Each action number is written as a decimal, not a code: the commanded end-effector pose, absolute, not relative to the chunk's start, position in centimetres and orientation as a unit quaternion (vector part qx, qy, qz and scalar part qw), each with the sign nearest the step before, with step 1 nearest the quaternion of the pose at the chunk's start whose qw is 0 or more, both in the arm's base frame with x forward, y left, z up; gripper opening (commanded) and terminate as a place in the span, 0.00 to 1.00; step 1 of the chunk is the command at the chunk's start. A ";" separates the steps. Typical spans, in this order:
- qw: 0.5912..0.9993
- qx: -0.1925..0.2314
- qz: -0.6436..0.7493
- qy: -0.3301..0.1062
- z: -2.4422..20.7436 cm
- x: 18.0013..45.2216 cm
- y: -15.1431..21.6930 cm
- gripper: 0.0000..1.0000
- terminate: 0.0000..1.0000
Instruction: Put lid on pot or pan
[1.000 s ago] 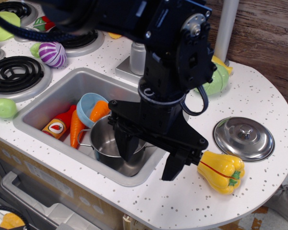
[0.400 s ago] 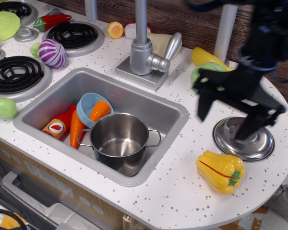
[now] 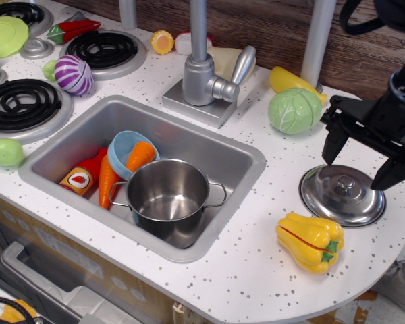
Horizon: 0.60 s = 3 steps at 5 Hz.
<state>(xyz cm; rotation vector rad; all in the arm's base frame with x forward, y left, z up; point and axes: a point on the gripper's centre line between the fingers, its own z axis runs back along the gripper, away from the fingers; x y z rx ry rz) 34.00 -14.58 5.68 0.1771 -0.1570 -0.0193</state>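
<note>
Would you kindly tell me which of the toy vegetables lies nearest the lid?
The yellow pepper, just in front of the lid. The green cabbage sits farther back; the carrots lie in the sink.

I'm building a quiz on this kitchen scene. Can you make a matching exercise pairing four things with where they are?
Things:
1. shiny round steel lid
2. small shiny steel pot
3. yellow plastic bell pepper
4. black robot tool

Places:
A. inside the grey sink
B. above the lid, jaws spread
C. on the speckled white counter, right of the sink
D. on the counter, in front of the lid

Pairs: 1-C, 2-A, 3-D, 4-B
</note>
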 end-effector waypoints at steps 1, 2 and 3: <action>0.991 0.065 -0.019 -0.113 6.0 35.8 -14.2 1.00 0.00; 0.993 0.037 -0.021 -0.114 4.9 36.3 -13.9 1.00 0.00; 0.993 0.012 -0.019 -0.112 3.9 36.6 -13.8 1.00 0.00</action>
